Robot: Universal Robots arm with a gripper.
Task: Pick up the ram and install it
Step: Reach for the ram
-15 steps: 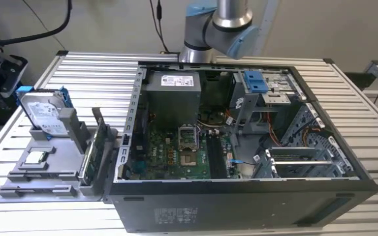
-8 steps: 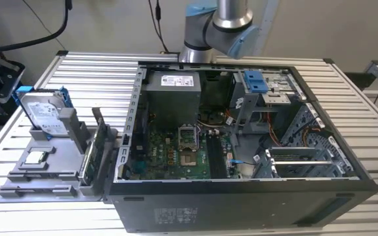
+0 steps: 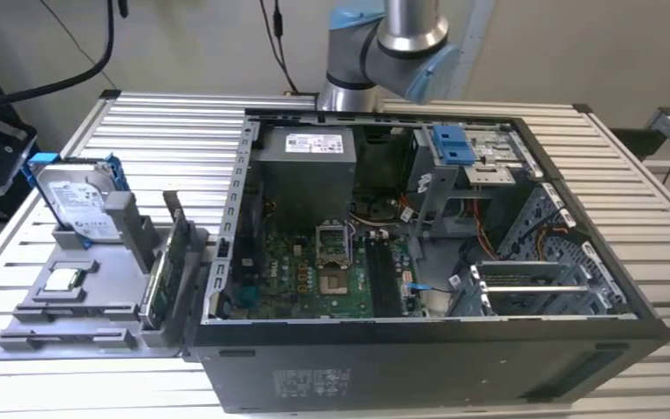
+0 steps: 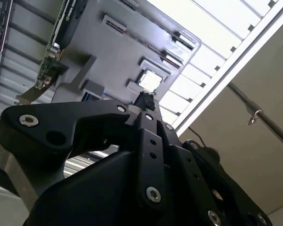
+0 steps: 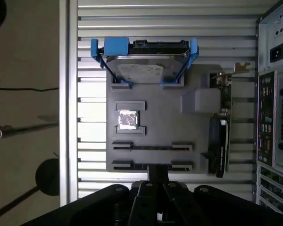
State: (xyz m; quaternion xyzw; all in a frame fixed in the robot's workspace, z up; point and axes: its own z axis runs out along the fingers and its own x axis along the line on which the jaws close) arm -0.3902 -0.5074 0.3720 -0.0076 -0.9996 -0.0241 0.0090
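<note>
— What's big here?
— An open computer case [image 3: 428, 367], with a grey tray [image 5: 170, 122] beside it.
— The gripper [image 4: 142, 107]?
— Above the tray, fingers pinched together.
— The ram?
— Can't tell; thin dark strips [image 5: 151, 147] fill the tray's edge slots.

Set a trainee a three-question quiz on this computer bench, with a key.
1. True or false: the silver hard drive with blue brackets lies inside the open black computer case.
2. In the first wrist view, the black gripper is nearest to: A) the long slots of the grey plastic holder tray; B) the green motherboard; C) the blue drive bay.
3. What small square part sits near the middle of the tray?
Key: 1 false, it stands on the tray beside the case; 2 A; 3 a silver processor chip.
</note>
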